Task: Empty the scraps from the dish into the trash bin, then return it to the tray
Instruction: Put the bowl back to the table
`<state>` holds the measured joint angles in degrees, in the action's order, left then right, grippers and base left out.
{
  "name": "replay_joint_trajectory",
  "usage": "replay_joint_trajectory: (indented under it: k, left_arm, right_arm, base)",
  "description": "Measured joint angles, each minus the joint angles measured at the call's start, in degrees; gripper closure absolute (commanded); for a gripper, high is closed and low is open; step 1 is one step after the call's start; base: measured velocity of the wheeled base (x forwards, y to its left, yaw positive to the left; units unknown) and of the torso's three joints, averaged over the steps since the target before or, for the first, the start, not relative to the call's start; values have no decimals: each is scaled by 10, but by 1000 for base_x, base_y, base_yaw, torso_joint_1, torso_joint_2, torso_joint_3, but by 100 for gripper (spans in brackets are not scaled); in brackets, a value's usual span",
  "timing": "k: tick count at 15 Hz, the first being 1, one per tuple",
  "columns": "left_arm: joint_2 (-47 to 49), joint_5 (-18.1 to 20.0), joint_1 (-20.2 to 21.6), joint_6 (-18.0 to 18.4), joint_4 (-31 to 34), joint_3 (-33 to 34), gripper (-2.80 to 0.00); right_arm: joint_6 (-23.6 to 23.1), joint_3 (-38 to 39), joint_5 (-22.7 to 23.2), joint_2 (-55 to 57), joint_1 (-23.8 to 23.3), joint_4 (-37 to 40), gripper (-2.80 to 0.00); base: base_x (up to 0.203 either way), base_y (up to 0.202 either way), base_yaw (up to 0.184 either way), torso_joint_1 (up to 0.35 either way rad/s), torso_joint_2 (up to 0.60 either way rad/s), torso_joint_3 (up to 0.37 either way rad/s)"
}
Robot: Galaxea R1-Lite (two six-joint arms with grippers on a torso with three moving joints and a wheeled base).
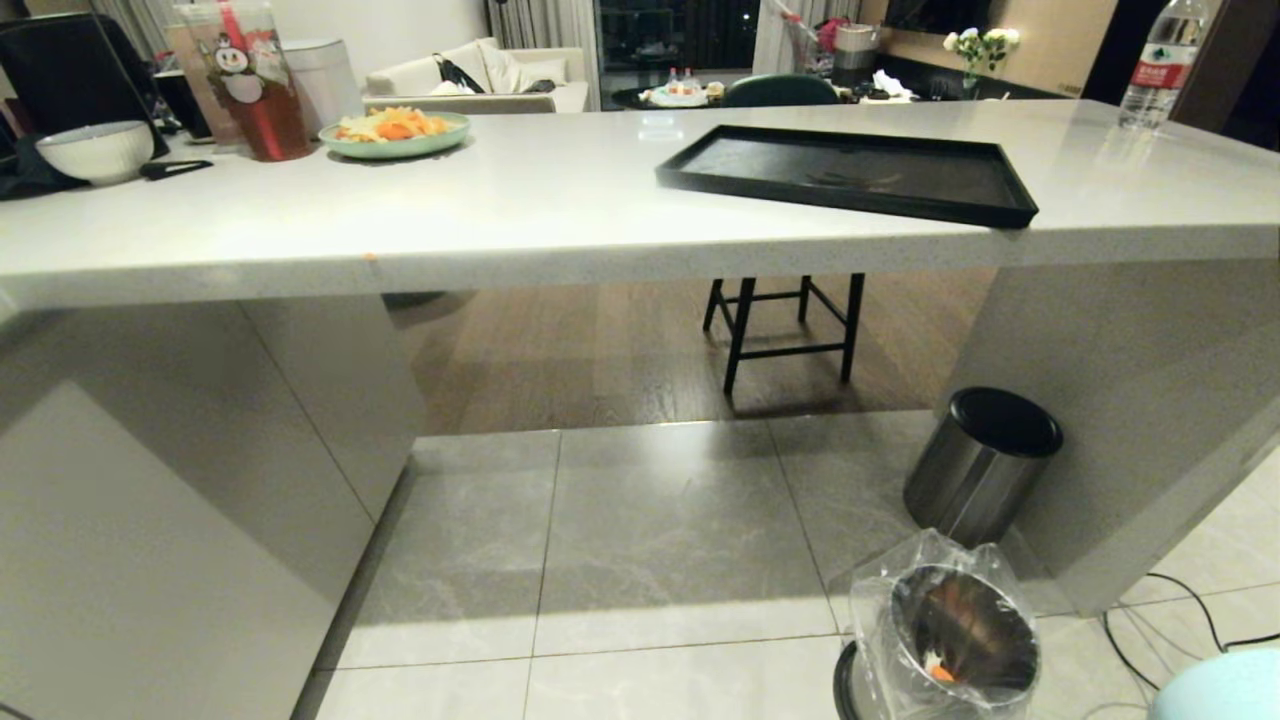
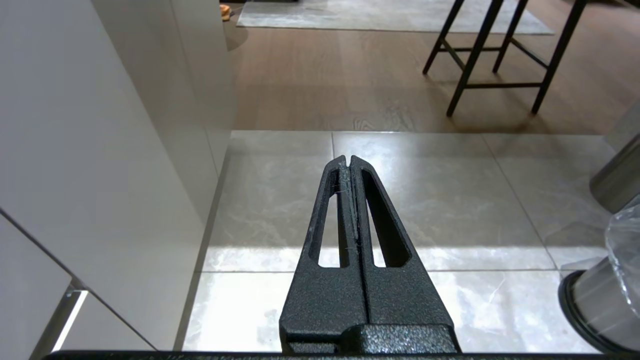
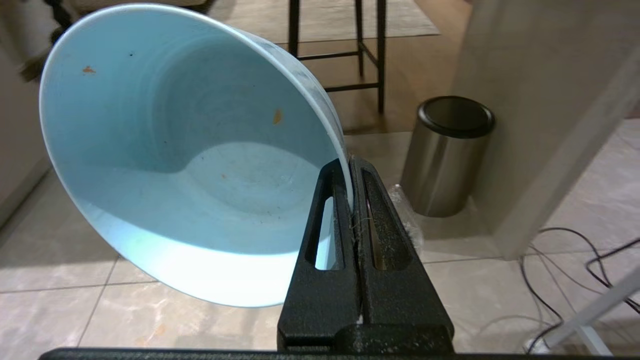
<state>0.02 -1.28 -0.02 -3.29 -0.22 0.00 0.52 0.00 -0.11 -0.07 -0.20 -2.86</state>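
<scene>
The right pincer (image 3: 350, 165) is clamped on the rim of the dish (image 3: 190, 150), its two fingers pressed together with the thin pale blue wall between them; the bowl hangs tipped on its side, its mouth turned back toward the wrist, and only a few tiny orange flecks cling inside. In the head view the dish shows as a pale blue edge at the near right corner (image 1: 1225, 690), just right of the trash bin (image 1: 945, 640), which stands on the floor with orange scraps (image 1: 938, 670) lying at its bottom. Emptying looks done, so the coming move turns on the tray (image 1: 850, 172): it lies on the tabletop (image 1: 500, 215), far and well above the held dish and somewhat to its left, its long side running left to right along the tabletop's near edge. The right arm is the nearer one and already carries the bowl, so it would have to rise and reach up and far. The left pincer (image 2: 348, 162) hangs low over the floor tiles on the left, fingers together and gripping nothing.
</scene>
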Motion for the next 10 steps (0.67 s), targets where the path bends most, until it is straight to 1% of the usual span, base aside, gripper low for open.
replay_joint_trajectory:
  k: [10]
  left_arm:
    - [0, 0, 0, 0, 0, 0, 0]
  right_arm:
    - [0, 0, 0, 0, 0, 0, 0]
  base:
    - [0, 0, 0, 0, 0, 0]
